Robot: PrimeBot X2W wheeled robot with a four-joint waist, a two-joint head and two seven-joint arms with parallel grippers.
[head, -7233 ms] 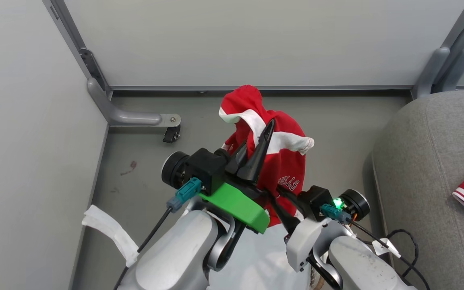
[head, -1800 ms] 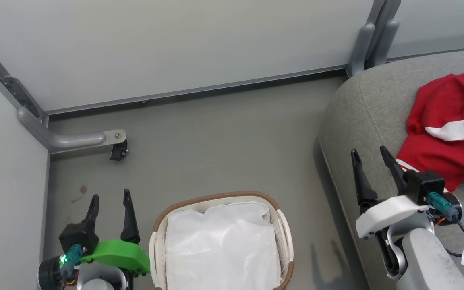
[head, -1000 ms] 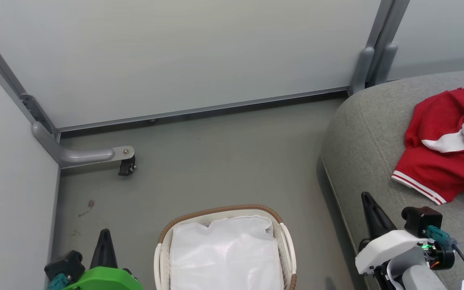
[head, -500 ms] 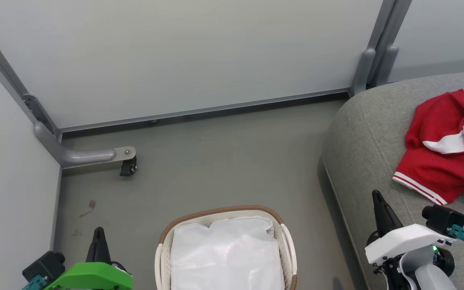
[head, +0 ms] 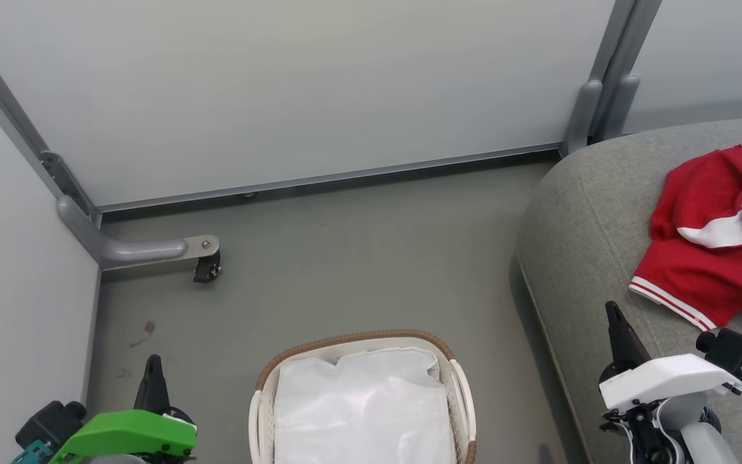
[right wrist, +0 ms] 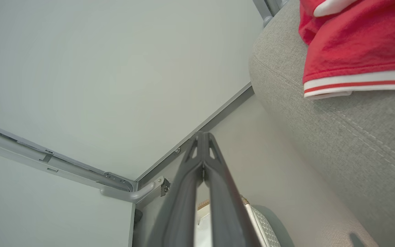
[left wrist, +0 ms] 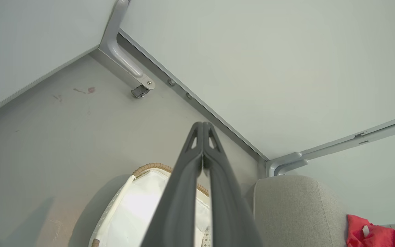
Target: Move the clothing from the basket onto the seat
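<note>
Left gripper [left wrist: 202, 127] sits low at the lower left, just beside the basket [head: 351, 338] — fingers pressed tip to tip w/ nothing between them, prob. parked clear of the work. In the basket lies the white lining sheet [head: 364, 412]; no red on the part in view, so the task looks done or nearly so. Bare floor [head: 358, 258] between basket and sofa gives open room; the caster bracket [head: 197, 248] is well apart, by the wall. Right gripper [right wrist: 202, 134] hangs at the seat's [head: 570, 245] rounded edge, fingers likewise closed on nothing. Clothing [head: 706, 258] lies on the seat, striped hem near the gripper but apart — it runs off the head view's right edge, so its full spread can't be told.
</note>
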